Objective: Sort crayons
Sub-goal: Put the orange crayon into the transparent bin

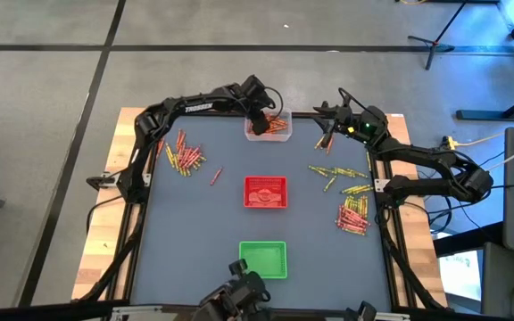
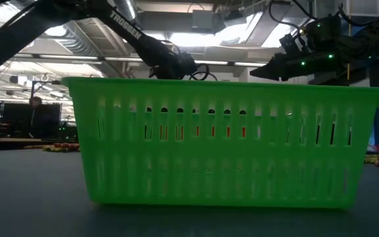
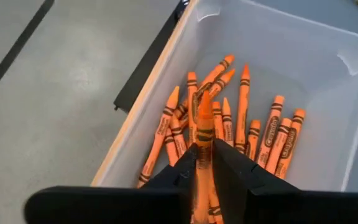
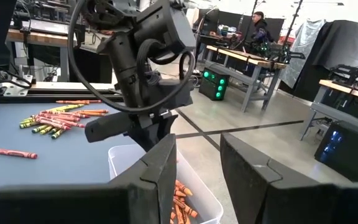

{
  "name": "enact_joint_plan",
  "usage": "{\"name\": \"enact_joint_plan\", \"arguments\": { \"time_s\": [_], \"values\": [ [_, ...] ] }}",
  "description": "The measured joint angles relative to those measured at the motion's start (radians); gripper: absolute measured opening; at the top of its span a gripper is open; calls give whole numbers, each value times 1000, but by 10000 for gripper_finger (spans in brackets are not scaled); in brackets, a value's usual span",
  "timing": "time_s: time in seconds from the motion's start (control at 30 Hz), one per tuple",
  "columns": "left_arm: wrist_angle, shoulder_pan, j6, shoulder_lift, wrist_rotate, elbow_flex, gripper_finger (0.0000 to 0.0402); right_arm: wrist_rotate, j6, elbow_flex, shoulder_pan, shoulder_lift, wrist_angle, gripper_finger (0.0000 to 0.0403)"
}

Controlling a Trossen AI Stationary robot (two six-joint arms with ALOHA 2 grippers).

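A clear tray (image 1: pixel 269 127) at the table's far edge holds several orange crayons (image 3: pixel 241 124). My left gripper (image 3: pixel 204 152) hangs just above it, slanting down, shut on one orange crayon (image 3: pixel 204 118). My right gripper (image 4: pixel 197 180) stands open to the right of the tray, level, with nothing between its fingers; it faces my left gripper (image 4: pixel 157 140). More crayons lie in a pile at the table's left (image 1: pixel 184 156), in a pile at the right (image 1: pixel 353 214) and scattered (image 1: pixel 337 174). My left gripper pinches the orange crayon's shaft (image 3: pixel 202 165) between its two fingers. The crayon lies along the fingers, its tip (image 3: pixel 205 99) sticking out past them. The fingers slant down from the table's left side. The crayon is clear of the crayons in the tray below.
A red tray (image 1: pixel 265 192) sits at the table's centre and a green tray (image 1: pixel 263 259) near the front edge; the green tray (image 2: pixel 222 141) fills the low view. One red crayon (image 1: pixel 215 175) lies alone left of the red tray. People and benches show in the room beyond.
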Motion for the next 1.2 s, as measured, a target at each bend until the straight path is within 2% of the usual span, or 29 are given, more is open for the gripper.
{"name": "enact_joint_plan", "arguments": {
  "time_s": [0.17,0.3,0.47,0.63,0.9,1.2],
  "values": [
    [-2,-2,0,-15,-3,0,85,0,0,0,0,0,0,124],
    [-15,-8,-14,-64,-14,0,102,0,0,0,0,0,0,124],
    [-87,-25,-41,-155,-27,0,101,0,0,0,0,0,0,124],
    [-203,-45,-48,-245,-120,0,98,19,0,0,0,0,0,124],
    [-446,-45,-103,-343,-170,-2,97,19,53,0,0,0,-26,124],
    [-676,-29,-183,-409,-298,-2,97,20,52,0,-1,0,-26,124]
  ]
}}
